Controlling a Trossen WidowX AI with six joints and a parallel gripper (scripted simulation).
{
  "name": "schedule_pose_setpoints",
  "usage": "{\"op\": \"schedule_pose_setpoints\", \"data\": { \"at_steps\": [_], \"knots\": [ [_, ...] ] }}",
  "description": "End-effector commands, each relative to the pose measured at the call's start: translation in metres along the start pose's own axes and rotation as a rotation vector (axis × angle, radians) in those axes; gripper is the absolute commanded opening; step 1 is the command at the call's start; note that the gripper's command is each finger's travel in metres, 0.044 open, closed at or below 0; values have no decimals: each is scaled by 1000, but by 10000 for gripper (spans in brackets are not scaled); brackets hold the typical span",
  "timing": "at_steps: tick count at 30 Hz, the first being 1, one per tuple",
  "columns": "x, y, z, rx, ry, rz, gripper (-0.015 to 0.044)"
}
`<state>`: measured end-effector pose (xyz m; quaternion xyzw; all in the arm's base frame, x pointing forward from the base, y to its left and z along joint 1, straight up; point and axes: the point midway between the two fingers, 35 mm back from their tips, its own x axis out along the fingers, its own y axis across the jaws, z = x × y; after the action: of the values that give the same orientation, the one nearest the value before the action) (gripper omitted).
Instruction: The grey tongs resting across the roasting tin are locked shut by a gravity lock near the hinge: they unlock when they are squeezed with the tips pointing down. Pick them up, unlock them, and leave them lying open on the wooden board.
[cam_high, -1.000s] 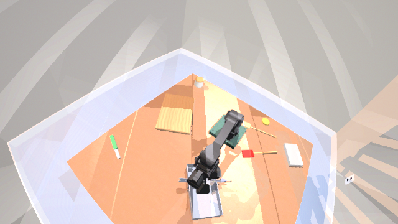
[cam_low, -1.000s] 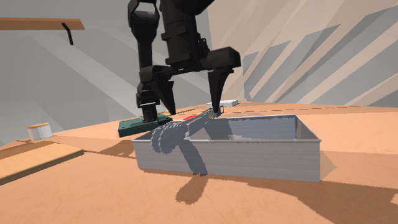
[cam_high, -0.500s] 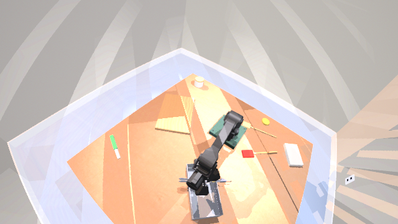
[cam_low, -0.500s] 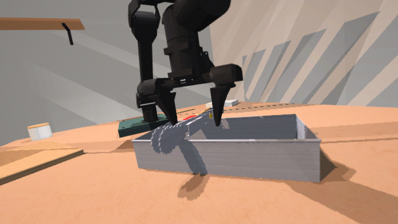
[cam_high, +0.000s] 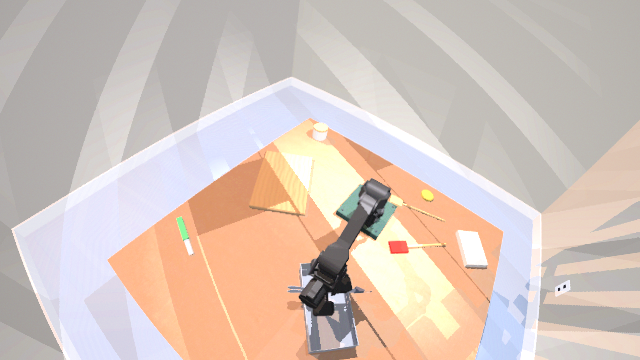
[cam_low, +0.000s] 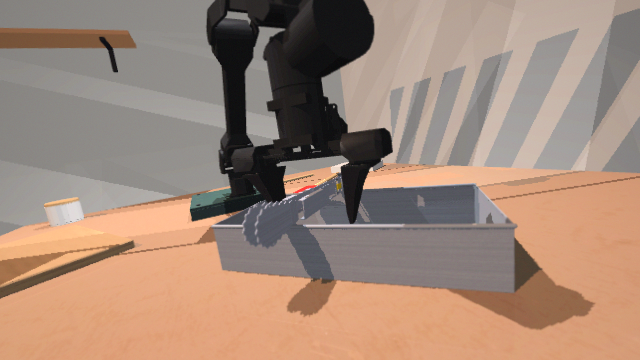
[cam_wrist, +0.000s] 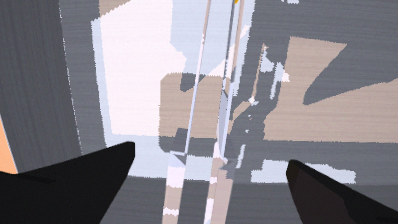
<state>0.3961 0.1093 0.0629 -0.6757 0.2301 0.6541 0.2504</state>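
The grey tongs (cam_high: 295, 289) (cam_low: 265, 230) (cam_wrist: 173, 195) rest across the roasting tin (cam_high: 332, 349) (cam_low: 370, 257) near one end, their scalloped tips past the near rim in the exterior view. Their two arms lie close together, nearly parallel. My gripper (cam_low: 316, 210) (cam_wrist: 211, 158) is open and points down, its fingers low over the tin, one on each side of the tongs. Nothing is held; gaps show on both sides in the wrist view. The arm hides the middle of the tongs in the top view. The wooden board (cam_high: 280, 190) (cam_low: 45, 243) lies flat, away from the tin.
The arm's green base (cam_high: 348, 205) (cam_low: 207, 205) stands beyond the tin. A red-headed spatula (cam_high: 398, 247), a brush (cam_high: 422, 211), a yellow disc (cam_high: 427, 195) and a white block (cam_high: 471, 249) lie right. A green-and-white tool (cam_high: 183, 230) lies left; a white pot (cam_high: 320, 132) (cam_low: 65, 212) stands behind the board.
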Motion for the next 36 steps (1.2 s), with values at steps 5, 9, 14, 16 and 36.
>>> {"op": "schedule_pose_setpoints", "data": {
  "at_steps": [5, 9, 14, 16, 36],
  "knots": [
    [13, 1, 0, -3, 4, 4, 440],
    [12, 1, 1, 0, -1, 1, 414],
    [12, 1, 1, 0, -1, 1, 282],
    [12, 1, 1, 0, -1, 1, 230],
    [12, 1, 1, 0, -1, 1, 38]
  ]
}}
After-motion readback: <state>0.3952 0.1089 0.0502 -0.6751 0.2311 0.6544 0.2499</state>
